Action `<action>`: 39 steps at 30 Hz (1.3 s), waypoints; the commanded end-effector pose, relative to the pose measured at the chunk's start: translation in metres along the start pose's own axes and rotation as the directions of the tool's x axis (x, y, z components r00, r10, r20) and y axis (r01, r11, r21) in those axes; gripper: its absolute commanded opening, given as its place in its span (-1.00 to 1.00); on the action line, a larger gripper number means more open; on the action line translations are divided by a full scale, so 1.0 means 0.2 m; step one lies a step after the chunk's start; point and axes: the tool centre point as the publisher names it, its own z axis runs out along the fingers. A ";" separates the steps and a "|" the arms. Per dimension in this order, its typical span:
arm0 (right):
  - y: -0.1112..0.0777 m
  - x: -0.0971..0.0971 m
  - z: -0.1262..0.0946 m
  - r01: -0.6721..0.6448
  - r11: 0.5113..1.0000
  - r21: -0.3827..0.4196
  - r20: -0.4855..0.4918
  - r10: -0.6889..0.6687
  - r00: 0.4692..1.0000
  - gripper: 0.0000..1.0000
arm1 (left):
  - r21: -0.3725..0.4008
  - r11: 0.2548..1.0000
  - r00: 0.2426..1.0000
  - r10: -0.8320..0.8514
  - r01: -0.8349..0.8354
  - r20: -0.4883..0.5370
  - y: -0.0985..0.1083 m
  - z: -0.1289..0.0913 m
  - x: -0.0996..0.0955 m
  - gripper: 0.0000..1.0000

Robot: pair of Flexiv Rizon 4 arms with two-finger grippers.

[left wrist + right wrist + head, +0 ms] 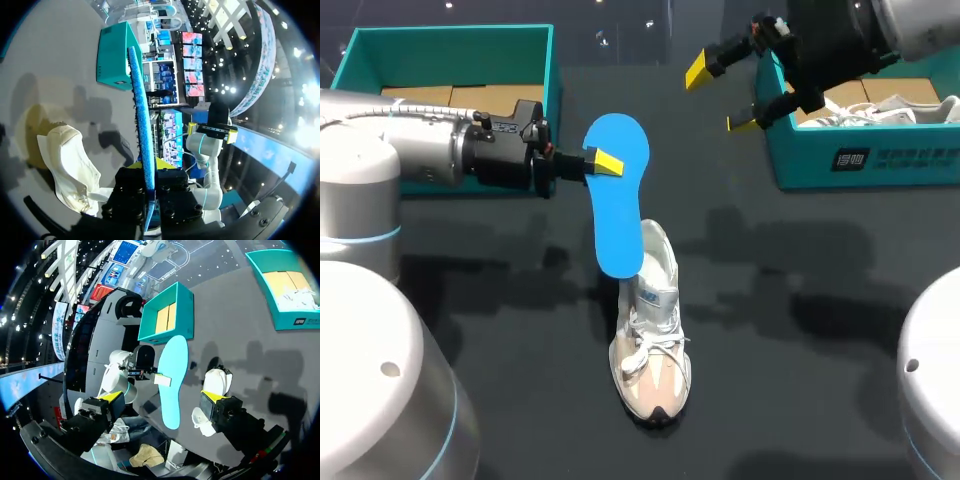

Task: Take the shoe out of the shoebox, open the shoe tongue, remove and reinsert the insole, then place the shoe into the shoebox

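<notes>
Table: dark top, seen from the head view; clock directions are taken from its middle.

Left arm: it comes in at 9 o'clock and lies roughly level, with the wrist pointing toward 3 o'clock. The left gripper sits at about 11 o'clock. Its jaws are clamped on one long edge of the insole. In the left wrist view the insole runs edge-on between the two fingers and both press against it.

Right arm: it comes in at 1 o'clock and is raised over the far left corner of the right shoebox. The right gripper points toward 9 o'clock. Its jaws stand wide apart and hold nothing.

Shoeboxes: both are teal. The left shoebox is at 10 o'clock and shows a brown cardboard floor. The right one is at 2 o'clock and has a second white shoe lying in it.

Shoe: it stands on the table at 6 o'clock, outside both boxes. The upper is white, the toe is beige and points to 6 o'clock, and the laces are loose.

Insole: bright blue and off the table, with its broad end toward 12 o'clock. In the head view its narrow end overlaps the shoe's heel opening. In the right wrist view it shows apart from the shoe.
</notes>
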 end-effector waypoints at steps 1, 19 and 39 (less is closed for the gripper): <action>0.01 0.08 0.01 -0.032 0.999 0.033 0.480 0.012 0.877 1.00 | -0.001 1.000 1.000 0.000 0.000 0.002 0.00 0.00 0.00 -1.00; -0.02 0.31 0.22 -0.066 0.997 0.038 0.772 0.013 0.636 1.00 | -0.001 1.000 1.000 0.000 0.000 0.002 0.00 0.00 0.00 -1.00; -0.08 0.47 0.39 -0.038 0.999 -0.017 0.888 0.033 0.460 1.00 | -0.001 1.000 1.000 0.000 0.000 0.002 0.00 0.00 0.00 -1.00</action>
